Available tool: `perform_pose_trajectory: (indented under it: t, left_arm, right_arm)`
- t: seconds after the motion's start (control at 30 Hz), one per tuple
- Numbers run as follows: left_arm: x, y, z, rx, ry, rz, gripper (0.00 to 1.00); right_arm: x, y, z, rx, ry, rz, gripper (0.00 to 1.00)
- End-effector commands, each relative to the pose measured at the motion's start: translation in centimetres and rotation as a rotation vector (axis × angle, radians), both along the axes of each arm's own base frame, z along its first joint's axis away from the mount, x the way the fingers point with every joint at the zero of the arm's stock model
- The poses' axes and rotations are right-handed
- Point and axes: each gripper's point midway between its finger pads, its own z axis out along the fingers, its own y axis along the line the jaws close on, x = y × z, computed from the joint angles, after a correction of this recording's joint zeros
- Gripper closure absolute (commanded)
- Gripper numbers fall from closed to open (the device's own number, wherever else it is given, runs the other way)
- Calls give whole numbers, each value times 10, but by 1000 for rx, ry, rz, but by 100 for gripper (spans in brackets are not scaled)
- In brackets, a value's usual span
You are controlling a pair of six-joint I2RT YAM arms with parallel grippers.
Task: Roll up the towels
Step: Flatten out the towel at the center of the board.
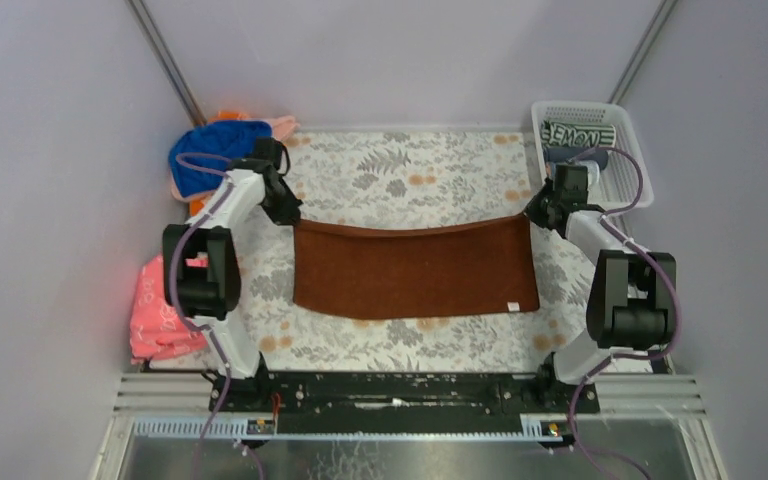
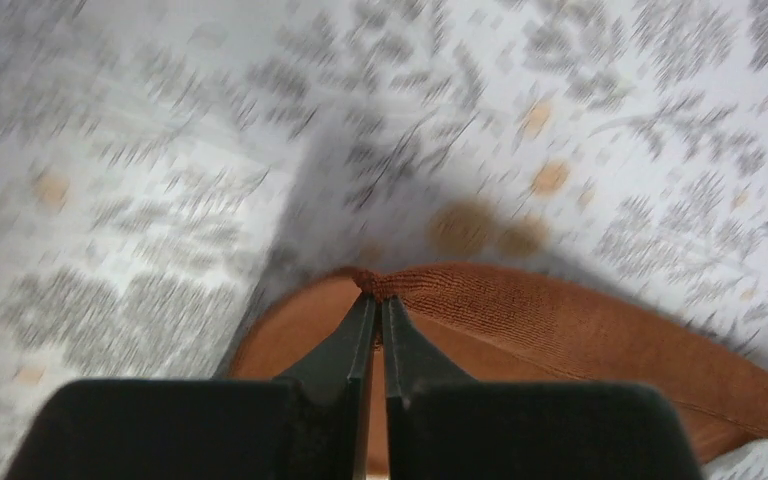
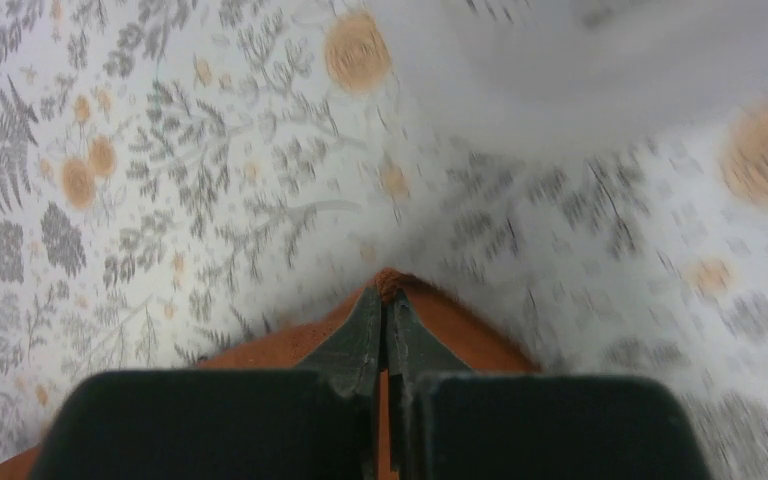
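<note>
**A:** How far along is the rolling?

**B:** Not far, I judge. At the far left corner of the floral-covered table (image 1: 410,165), a royal blue terry towel (image 1: 215,150) lies crumpled in a heap. An orange towel (image 1: 228,117) and a pale pink towel (image 1: 282,125) peek out behind it. None of them is rolled.

**A:** And the one in hand?

**B:** My left gripper (image 2: 377,290) is clamped tight on the far left corner of the brown terry towel (image 1: 415,272). My right gripper (image 3: 385,285) is pinched the same way on its far right corner. No roll is begun on it.

**A:** How does it look?

**B:** It is a wide rectangle spread over the middle of the table, and its near part lies flat. The far edge is raised at both held corners and dips a little between them. A small white tag shows at its near right corner. The weave looks short and soft.

**A:** Anything finished?

**B:** Perhaps one. In the white plastic lattice basket (image 1: 628,150) at the far right corner sits a dark-and-white lettered towel (image 1: 577,133), bundled like a roll. Something dark lies beside it that I cannot make out. The brown one and the heap are left.
</note>
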Motion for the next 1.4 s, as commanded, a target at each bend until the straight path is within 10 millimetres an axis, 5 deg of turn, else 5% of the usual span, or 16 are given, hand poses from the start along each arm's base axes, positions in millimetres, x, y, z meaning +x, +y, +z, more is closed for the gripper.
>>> perform_pose_trajectory:
  t: [0.0,0.2,0.43,0.67,1.1,1.23,1.37]
  left_arm:
    - [72,1,11,-19,-132,19,100]
    - [106,-9,3,-78,-122,0,100]
    - [93,3,45,-26,-231,18,100]
    - [37,9,106,7,-362,0,100]
    - [-123,30,239,79,-709,74,97]
    - [-144,27,262,58,-769,70,97]
    - [-137,35,250,93,-740,110,95]
  right_arm:
    - [86,-1,33,-19,-217,59,100]
    - [121,1,24,-15,-221,109,100]
    - [102,1,61,-42,-267,146,100]
    - [45,19,108,12,-313,187,100]
    - [-101,45,193,24,-449,258,100]
    - [-120,55,199,43,-441,302,100]
    - [-112,51,200,39,-449,268,100]
